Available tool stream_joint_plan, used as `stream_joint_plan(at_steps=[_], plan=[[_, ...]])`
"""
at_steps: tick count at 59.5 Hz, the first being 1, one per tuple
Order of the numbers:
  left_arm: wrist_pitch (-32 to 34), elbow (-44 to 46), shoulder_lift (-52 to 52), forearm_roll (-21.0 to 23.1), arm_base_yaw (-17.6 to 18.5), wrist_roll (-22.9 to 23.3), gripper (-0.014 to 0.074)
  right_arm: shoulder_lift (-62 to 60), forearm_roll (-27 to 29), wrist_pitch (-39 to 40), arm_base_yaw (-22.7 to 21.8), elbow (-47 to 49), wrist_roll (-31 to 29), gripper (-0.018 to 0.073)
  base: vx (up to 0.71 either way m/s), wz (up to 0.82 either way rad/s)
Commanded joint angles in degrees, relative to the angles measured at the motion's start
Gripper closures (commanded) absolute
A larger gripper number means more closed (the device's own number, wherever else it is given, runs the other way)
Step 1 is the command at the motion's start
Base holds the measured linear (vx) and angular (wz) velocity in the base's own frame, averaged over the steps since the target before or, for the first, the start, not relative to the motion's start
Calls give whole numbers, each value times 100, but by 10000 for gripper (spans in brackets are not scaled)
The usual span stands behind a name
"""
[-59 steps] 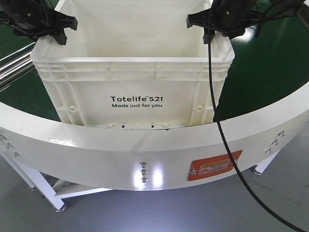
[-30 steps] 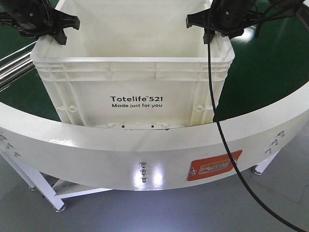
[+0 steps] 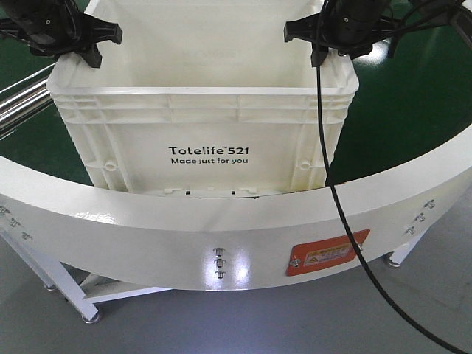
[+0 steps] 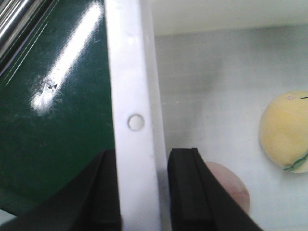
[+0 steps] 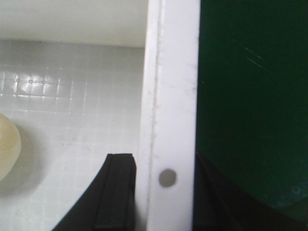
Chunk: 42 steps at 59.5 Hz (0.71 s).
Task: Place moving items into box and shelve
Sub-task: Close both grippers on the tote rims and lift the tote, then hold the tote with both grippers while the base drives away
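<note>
The white box (image 3: pixel 206 110) marked "Totelife 521" stands on the green belt. My left gripper (image 3: pixel 94 46) straddles its left wall rim (image 4: pixel 134 96), one black finger (image 4: pixel 185 187) inside and one outside, shut on the rim. My right gripper (image 3: pixel 318 46) is shut on the right wall rim (image 5: pixel 168 96) in the same way. Inside the box lie the moving items: a pale orange-yellow plush with a green stripe (image 4: pixel 284 132) and a pinkish-beige plush (image 4: pixel 233 187), half hidden behind my left inner finger. A pale round plush (image 5: pixel 7 147) shows at the right wrist view's left edge.
The green belt (image 3: pixel 413 96) surrounds the box, bounded in front by a curved white rim (image 3: pixel 221 221) with a red label (image 3: pixel 328 253). Metal rails (image 3: pixel 22 103) run at the left. A black cable (image 3: pixel 324 147) hangs from the right arm across the box's front corner.
Both grippers' fingers moved slightly inward on the box walls between the earliest frame and half a second ago. Since then nothing has visibly moved.
</note>
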State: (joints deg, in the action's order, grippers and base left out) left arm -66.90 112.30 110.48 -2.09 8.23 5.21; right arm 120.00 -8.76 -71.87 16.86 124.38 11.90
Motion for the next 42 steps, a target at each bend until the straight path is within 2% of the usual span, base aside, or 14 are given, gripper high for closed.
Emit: stream_joint_plan(at_steps=[1,16,26,30,42], plan=[[191,430,-532,-461,27,161,438,-589,-444,-50,-66,234,47,478,0,0],[-273,1422,-602,-741,306,166,438,-1089,-457,-59,-66,234,70,478,0,0],[-430,1634,-719,-997,478,454,438,-1470,-478,-164,-27,228,64,478,0,0],[-430,1625,-831,-1138,576,495,438,-1597,-684,-164,126,214,104,478,0,0],[-430,1555,-1298,-1640,992,1238,438,-1962,-1831,-158,989,-263,715,478,0,0]])
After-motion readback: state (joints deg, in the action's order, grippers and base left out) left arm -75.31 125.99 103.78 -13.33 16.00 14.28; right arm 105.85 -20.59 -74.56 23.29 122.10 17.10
